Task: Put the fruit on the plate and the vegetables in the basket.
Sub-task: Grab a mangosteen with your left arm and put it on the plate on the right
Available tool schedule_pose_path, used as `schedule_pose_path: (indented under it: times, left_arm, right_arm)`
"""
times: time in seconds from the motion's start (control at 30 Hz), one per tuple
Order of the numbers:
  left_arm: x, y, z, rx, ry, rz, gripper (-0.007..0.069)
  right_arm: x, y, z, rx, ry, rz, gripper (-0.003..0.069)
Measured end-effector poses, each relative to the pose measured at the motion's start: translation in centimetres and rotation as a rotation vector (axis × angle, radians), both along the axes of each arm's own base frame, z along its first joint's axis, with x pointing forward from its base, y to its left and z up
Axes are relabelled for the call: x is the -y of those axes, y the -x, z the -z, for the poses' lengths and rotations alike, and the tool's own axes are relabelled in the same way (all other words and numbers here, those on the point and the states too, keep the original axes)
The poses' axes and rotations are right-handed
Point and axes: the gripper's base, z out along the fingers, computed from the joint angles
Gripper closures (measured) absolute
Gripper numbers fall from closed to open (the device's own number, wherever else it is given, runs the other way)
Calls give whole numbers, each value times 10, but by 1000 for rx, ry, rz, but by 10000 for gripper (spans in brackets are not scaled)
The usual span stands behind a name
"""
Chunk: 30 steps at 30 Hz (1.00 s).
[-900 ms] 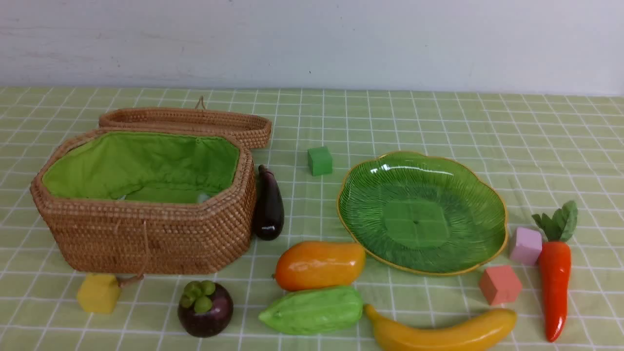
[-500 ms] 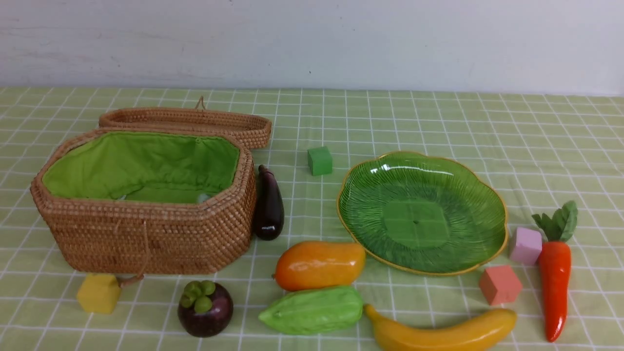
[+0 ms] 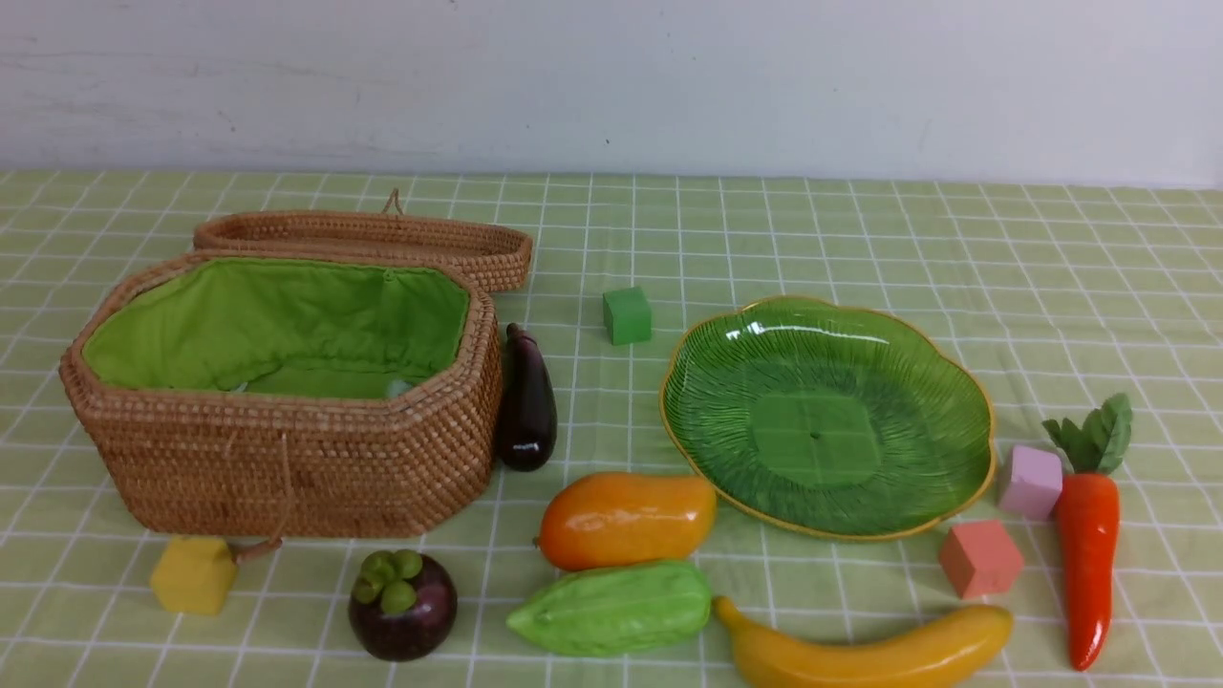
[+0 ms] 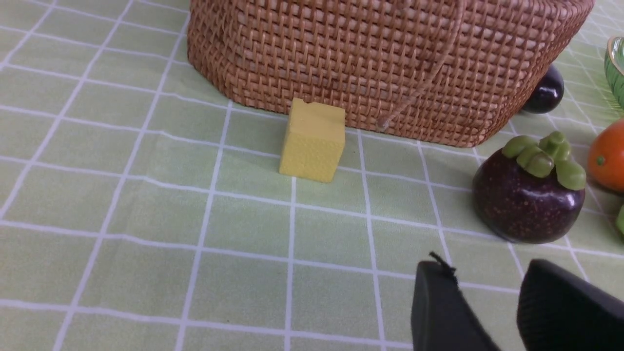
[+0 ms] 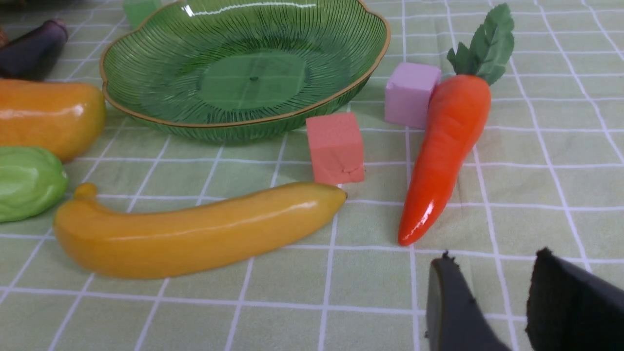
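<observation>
My left gripper (image 4: 487, 270) is part open, gripping nothing, near the mangosteen (image 4: 529, 204). Same for right gripper (image 5: 493, 261), near the carrot (image 5: 441, 146). Front frame: basket (image 3: 287, 459) left, plate (image 3: 726, 382) centre-right.

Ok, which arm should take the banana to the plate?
Right. The banana lies on the robot's right, near the plate, and ahead and to the left of the open right gripper. The left gripper faces the mangosteen, farther from both.
</observation>
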Motion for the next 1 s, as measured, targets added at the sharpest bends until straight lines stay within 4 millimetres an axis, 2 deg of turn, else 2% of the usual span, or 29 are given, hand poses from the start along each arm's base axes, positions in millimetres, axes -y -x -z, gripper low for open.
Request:
schedule_pose_path:
  times: [0.13, 0.23, 0.27, 0.33, 0.37, 0.47, 0.6, 0.73, 0.83, 0.93, 1.0]
  left_arm:
    - [1, -2, -8, 75, 105, -20, 386]
    - [2, -3, -13, 112, 289, -44, 386]
    - [2, -3, -17, 137, 419, -61, 386]
    - [2, -3, -19, 146, 484, -68, 386]
    - [3, -3, -21, 149, 577, -77, 386]
    - [3, -4, -22, 153, 662, -85, 386]
    - [-2, -4, -30, 242, 694, -109, 388]
    - [-3, -3, -36, 279, 707, -111, 426]
    - [1, 2, -60, 282, 652, -56, 532]
    - [6, 4, -90, 250, 532, -1, 635]
    - [9, 0, -104, 187, 446, 29, 638]
  right_arm:
    - [0, 0, 0, 0, 0, 0, 419]
    - [0, 0, 0, 0, 0, 0, 419]
    - [0, 0, 0, 0, 0, 0, 419]
    - [0, 0, 0, 0, 0, 0, 419]
    - [0, 0, 0, 0, 0, 0, 419]
    - [0, 0, 0, 0, 0, 0, 419]
    - [0, 0, 0, 0, 0, 0, 419]
    - [0, 0, 0, 7, 5, 1, 419]
    - [1, -3, -3, 71, 18, 12, 419]
    - [1, -4, -12, 163, -114, 38, 419]
    - [1, -5, -17, 209, -220, 55, 419]
